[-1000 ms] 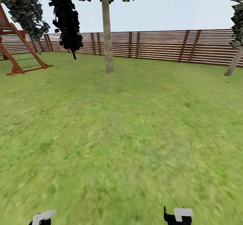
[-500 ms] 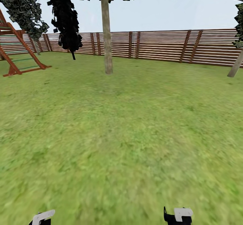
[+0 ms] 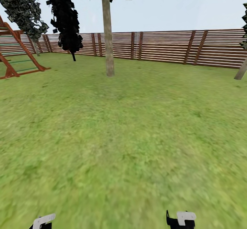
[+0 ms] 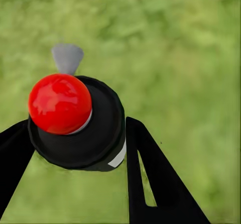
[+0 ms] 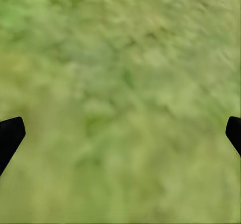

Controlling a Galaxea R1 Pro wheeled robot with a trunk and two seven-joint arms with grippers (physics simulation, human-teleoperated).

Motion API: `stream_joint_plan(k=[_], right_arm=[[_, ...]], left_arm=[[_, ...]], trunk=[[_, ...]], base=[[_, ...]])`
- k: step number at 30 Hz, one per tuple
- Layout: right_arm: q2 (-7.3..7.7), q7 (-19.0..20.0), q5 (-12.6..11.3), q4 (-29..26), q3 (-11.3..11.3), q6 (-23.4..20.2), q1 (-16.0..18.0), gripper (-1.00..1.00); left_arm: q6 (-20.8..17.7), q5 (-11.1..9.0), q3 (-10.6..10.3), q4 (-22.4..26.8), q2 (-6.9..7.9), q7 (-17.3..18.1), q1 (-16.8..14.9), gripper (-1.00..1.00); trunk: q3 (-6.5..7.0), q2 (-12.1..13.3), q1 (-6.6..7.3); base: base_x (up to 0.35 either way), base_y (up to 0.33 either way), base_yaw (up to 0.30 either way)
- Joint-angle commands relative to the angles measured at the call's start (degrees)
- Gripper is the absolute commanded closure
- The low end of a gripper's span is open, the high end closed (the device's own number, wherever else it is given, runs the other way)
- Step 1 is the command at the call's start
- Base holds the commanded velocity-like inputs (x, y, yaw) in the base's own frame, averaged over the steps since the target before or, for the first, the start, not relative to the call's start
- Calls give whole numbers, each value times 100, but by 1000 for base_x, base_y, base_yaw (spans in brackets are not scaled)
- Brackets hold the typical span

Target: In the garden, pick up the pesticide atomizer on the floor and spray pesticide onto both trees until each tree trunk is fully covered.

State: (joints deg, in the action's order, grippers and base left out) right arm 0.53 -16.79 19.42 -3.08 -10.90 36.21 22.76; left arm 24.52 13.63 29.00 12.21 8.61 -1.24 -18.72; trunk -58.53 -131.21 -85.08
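**Atomizer in left claw, robot out on open lawn, trees ahead**

Left gripper (image 4: 75,138) is clamped around the pesticide atomizer (image 4: 83,128): black round body with a red ball cap and a small grey nozzle poking out past it. In the left wrist view both black fingers (image 4: 150,179) press against the body's sides, so the bottle is off the ground, with blurry grass behind it.

Right gripper (image 5: 120,133) holds nothing. Its two black fingertips (image 5: 10,136) sit at opposite edges of the right wrist view, spread wide, only green grass between them.

Head view: both wrists peek in at the lower edge, left gripper (image 3: 43,221) and right gripper (image 3: 181,219), low over the floor (image 3: 123,146), which is plain green grass here.

Nearest tree trunk (image 3: 108,33) stands ahead, slightly left of centre, straight, bare, grey-tan, rising to leafy crown at the top edge. It is well apart from the robot, with open lawn between. A second, leaning trunk (image 3: 241,72) shows at the far right edge, near the fence.

Brown slatted wooden fence (image 3: 164,49) runs across the back. A red-brown wooden play frame (image 3: 17,50) sits at the far left. A dark, nearly black leafy tree (image 3: 65,20) stands by the fence, left of the nearest trunk. Pale blue sky above.
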Motion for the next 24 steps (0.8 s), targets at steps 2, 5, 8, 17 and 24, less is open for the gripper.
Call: stream_joint_plan(k=[2,5,8,17,24], right_arm=[[0,0,0,0,0,0,0,-100],[0,0,0,0,0,0,0,-100],[0,0,0,0,0,0,0,-100],[0,0,0,2,0,0,0,-100],[0,0,0,2,0,0,0,-100]], left_arm=[[0,-1,1,1,0,1,0,100],[0,-1,1,1,0,1,0,100],[0,0,1,1,0,1,0,100],[0,4,0,1,0,1,0,100],[0,4,0,1,0,1,0,100]], trunk=[[0,0,0],[0,0,0],[0,0,0],[0,0,0],[0,0,0]], base=[[338,0,0],[338,0,0],[338,0,0],[338,0,0],[338,0,0]])
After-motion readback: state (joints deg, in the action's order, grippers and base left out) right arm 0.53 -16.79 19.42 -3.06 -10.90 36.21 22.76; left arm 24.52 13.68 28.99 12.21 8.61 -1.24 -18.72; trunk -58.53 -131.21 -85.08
